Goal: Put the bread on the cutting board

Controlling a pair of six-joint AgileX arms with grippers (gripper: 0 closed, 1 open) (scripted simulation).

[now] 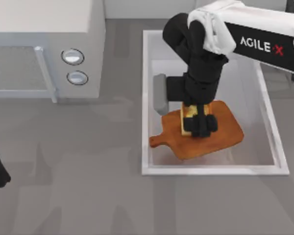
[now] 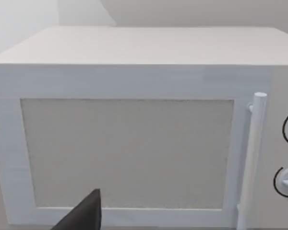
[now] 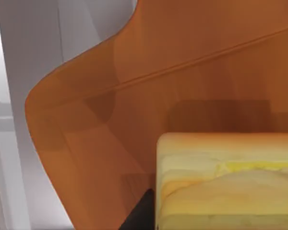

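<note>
Nearest the overhead camera, my right arm reaches in from the top view's right, its white-and-black housing high above the table, and hangs the right gripper (image 1: 200, 123) straight down over the cutting board (image 1: 225, 138). Between its dark fingers sits the bread (image 1: 188, 117), a small yellow chunk, so the jaws are clamped on it from two sides. The board lies inside a shallow white tray (image 1: 145, 103) with its stubby handle pointing toward the table's left. I judge the carry done and the placing in hand: the bread is over the board's middle and low to it, though whether it touches the wood I cannot tell from above. The next move calls for a short lowering if any gap is left, then parting the fingers and lifting straight up so the chunk is not dragged. The grey block (image 1: 159, 94) just beside the gripper is my right arm's wrist camera. To the left stands a white microwave (image 1: 49, 34) on the grey table (image 1: 88, 196), and my left arm is parked at the left edge. From the left wrist the microwave (image 2: 125, 143) door, handle and two knobs face the camera, and a dark tip of the left gripper (image 2: 84, 215) shows, so I cannot tell how its jaws stand. From the right wrist the bread (image 3: 230, 182) looms close with the cutting board (image 3: 134, 96) right beneath and the tray's pale wall beyond.
</note>
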